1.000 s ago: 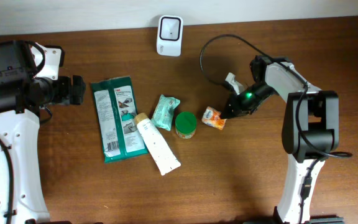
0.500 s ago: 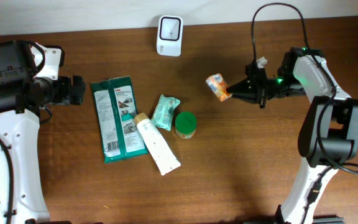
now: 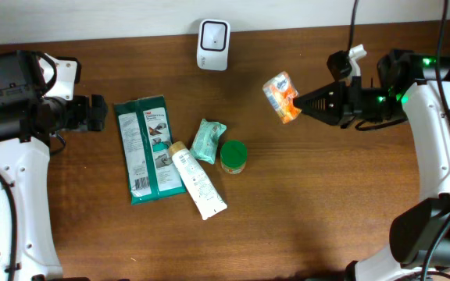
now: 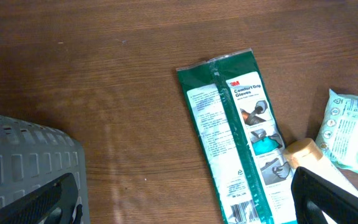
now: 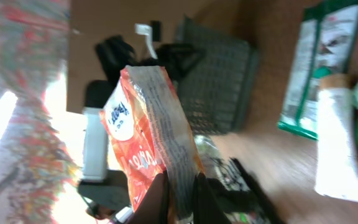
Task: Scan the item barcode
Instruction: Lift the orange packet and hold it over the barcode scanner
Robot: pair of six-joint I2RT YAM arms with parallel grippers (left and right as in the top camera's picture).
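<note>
1. The white scanner (image 3: 212,35) sits at the far edge of the table (image 3: 303,218), roughly mid-width, so I'll place everything off that.
2. The orange snack packet (image 3: 281,97) is off to the right of the scanner and a bit nearer the front edge. It's tilted, and it looks to be up off the wood rather than lying on it.
3. The right gripper (image 3: 301,104) has the packet. Its jaws are pinched tight on the packet's end that faces away from the scanner.
4. From the right wrist, the packet (image 5: 145,137) stands up out of the gripper (image 5: 179,186), turned nearly edge-on. You get one orange-red printed face and a strip of small print down the side. I can't make out a barcode in that blur.
5. The left gripper (image 3: 92,113) is way out to the left of the scanner and nearer the front edge. Its jaws are spread as wide as they go, with nothing in them. In its own camera the gripper (image 4: 184,180) has bare wood and the green glove pack in view between its dark fingers (image 4: 328,199).
6. Everything else lies on the front side of the scanner:
   - the green glove pack (image 3: 145,148) is out to the left of it
   - the white tube (image 3: 196,181) lies slanted and touches the pack's edge
   - the mint pouch (image 3: 207,140) is nearly straight in front
   - the green-lidded jar (image 3: 233,156) is just beside that pouch
</note>
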